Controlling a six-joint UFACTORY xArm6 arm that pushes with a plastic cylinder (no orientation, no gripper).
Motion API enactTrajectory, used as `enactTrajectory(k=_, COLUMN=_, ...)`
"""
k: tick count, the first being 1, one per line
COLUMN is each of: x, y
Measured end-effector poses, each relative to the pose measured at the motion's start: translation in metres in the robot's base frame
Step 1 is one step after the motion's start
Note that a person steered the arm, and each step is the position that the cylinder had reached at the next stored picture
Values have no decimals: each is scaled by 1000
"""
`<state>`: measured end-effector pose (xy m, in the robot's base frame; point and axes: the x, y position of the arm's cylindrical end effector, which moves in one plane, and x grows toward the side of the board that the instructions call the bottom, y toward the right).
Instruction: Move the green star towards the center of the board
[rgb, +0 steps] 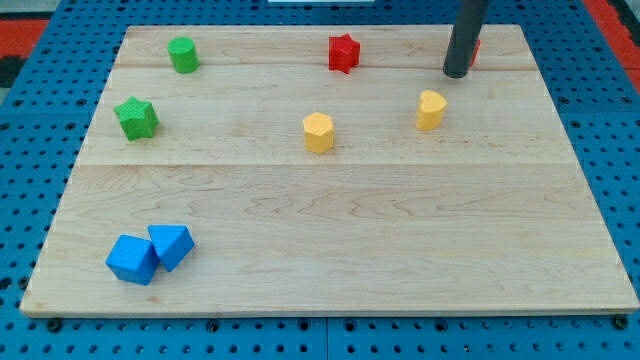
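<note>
With no pincer fitted, my tip (456, 74) is sitting near one o'clock on the pale wooden board (330, 270), holding nothing, while the green star-shaped block (136, 117) is waiting unmoved near ten o'clock.

dark rod upright, my tip (456, 73) down at the view's top right

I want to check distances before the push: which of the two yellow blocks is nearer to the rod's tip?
The yellow block at the view's right, just below-left of my tip. The other yellow block sits farther toward the view's left, near the board's middle.
</note>
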<state>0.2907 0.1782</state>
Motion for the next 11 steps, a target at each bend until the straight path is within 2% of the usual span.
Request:
enactTrajectory(k=3, x=3, y=17)
enactTrajectory(k=4, x=38, y=-22)
enactTrajectory(k=5, x=52, y=-95)
enactTrajectory(k=8, x=60, y=-324)
enactTrajectory(k=9, x=16, y=-371)
enactTrajectory(k=10, x=76, y=-379)
enactTrajectory(k=11, x=79, y=-414)
